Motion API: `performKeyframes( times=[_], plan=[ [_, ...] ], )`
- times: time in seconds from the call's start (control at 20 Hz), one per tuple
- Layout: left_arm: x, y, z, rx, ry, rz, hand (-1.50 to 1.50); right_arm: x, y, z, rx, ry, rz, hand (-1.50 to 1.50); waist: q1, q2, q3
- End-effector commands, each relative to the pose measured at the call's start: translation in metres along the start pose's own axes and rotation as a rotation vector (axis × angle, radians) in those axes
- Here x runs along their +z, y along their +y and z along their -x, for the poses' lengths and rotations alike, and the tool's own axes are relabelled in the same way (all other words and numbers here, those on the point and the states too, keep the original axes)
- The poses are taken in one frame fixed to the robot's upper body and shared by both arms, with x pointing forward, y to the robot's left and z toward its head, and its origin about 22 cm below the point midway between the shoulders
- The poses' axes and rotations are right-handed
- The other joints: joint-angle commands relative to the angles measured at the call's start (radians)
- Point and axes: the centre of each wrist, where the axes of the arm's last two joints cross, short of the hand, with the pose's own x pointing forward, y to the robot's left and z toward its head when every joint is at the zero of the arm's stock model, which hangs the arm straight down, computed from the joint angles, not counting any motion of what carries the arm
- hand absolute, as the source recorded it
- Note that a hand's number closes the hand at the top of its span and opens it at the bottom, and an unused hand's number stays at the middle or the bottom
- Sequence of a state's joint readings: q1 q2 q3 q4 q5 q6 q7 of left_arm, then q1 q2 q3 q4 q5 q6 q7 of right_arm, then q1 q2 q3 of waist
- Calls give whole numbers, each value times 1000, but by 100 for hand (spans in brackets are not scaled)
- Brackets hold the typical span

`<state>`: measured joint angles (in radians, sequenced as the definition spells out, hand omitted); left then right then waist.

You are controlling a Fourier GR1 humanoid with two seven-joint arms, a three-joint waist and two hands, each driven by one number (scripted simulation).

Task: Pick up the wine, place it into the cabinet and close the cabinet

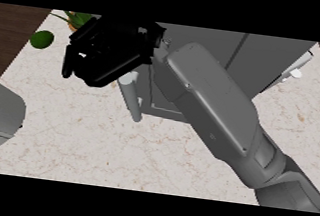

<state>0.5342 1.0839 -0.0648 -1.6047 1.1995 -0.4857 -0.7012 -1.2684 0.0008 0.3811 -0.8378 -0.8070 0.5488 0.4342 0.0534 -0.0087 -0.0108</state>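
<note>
Right robot hand (104, 53) hangs over the far-left part of the bench (114, 144), just in front of the grey cabinet (266, 52) at the bench's far edge. Whether it is clenched, released or grasping something cannot be told. Its grey forearm (222, 112) crosses the bench from the near-right corner. A pale bar handle (131, 99) shows just below the hand. The wine cannot be made out. A green plant (42, 39) sits at the far-left corner.
</note>
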Motion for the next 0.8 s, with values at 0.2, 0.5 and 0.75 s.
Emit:
performKeyframes(
  times=[0.2, 0.5, 0.75],
  plan=[
    [-15, 7, -12, -16, -104, -9, -150, 27, -41, 10, -92, -48, 150, 150, -11, 22, 10],
    [-12, 5, -8, -41, -111, -24, -150, 71, -65, 7, -30, -131, 377, 150, -18, 26, 9],
    [-16, 0, -10, -38, -73, 24, -150, 74, -65, 9, -17, -148, 423, 150, -26, 27, 9]
  ],
)
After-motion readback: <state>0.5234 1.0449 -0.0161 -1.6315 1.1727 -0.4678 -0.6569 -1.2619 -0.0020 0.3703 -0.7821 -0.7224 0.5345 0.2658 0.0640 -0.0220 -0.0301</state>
